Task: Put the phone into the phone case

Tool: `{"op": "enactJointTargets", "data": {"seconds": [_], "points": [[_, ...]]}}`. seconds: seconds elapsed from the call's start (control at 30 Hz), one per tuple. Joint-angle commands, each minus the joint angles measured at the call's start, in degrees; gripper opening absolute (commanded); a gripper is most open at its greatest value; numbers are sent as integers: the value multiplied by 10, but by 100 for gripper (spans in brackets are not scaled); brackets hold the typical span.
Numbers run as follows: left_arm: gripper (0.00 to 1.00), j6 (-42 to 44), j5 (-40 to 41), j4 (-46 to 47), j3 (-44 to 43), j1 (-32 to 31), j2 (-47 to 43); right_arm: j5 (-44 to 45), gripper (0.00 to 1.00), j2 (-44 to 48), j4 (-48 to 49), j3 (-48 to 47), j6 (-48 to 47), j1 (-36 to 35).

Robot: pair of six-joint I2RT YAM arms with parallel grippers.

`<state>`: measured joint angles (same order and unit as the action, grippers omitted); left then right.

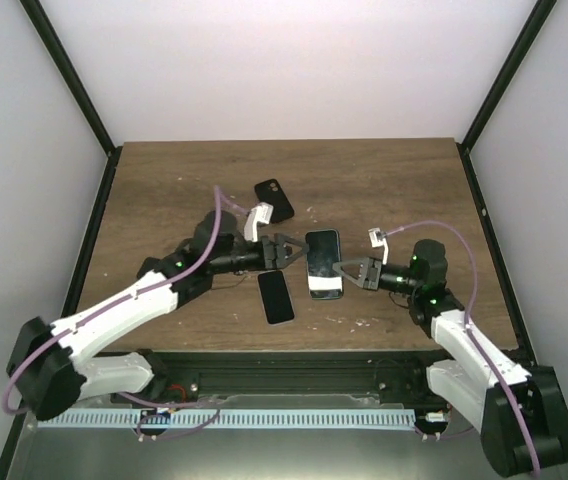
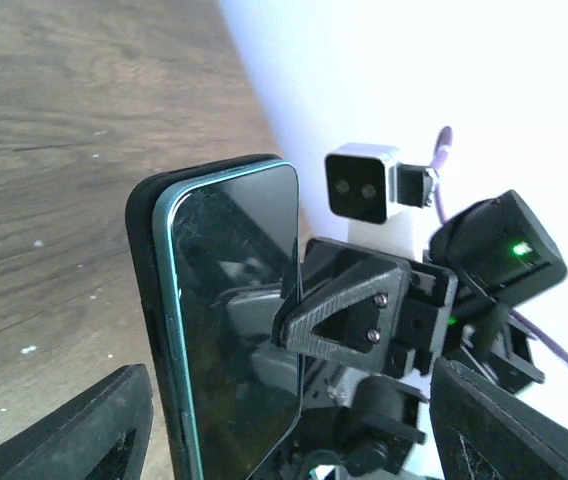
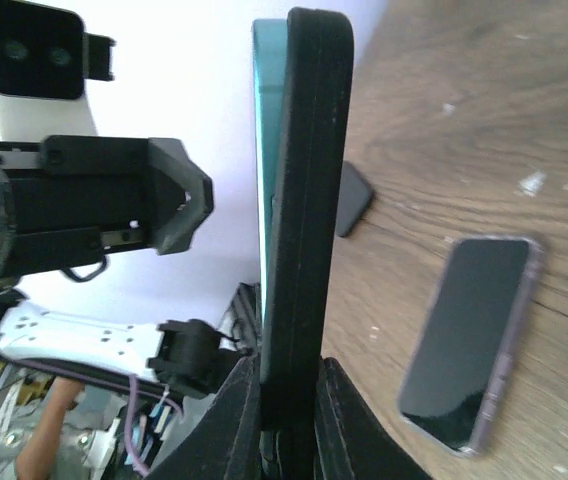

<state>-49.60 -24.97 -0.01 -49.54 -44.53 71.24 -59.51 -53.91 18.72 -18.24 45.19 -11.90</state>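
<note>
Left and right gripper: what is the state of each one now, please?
Left gripper: open, holding nothing.
Right gripper: closed on the edge of a black-cased phone, held upright.

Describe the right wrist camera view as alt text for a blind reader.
A black-backed slab with a teal-edged screen stands edge-on in the centre, clamped in the right tool. At left, the left tool faces its screen; at right, a slim black phone with glossy dark screen and clear rim lies on the brown wooden table.
</note>
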Motion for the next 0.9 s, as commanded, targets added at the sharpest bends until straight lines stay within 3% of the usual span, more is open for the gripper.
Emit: {"op": "enactJointTargets", "data": {"seconds": [0.0, 0.13, 0.4, 0.87], "points": [[78, 19, -27, -2, 24, 3, -75, -60, 1, 56, 77, -36, 73, -15], [81, 13, -59, 36, 43, 3, -128, -47, 1, 87, 135, -46, 130, -43], [77, 6, -85, 82, 68, 2, -137, -29, 1, 62, 181, -92, 149, -94], [51, -26, -125, 156, 87, 2, -113, -18, 1, 39, 208, -105, 167, -102]]}}
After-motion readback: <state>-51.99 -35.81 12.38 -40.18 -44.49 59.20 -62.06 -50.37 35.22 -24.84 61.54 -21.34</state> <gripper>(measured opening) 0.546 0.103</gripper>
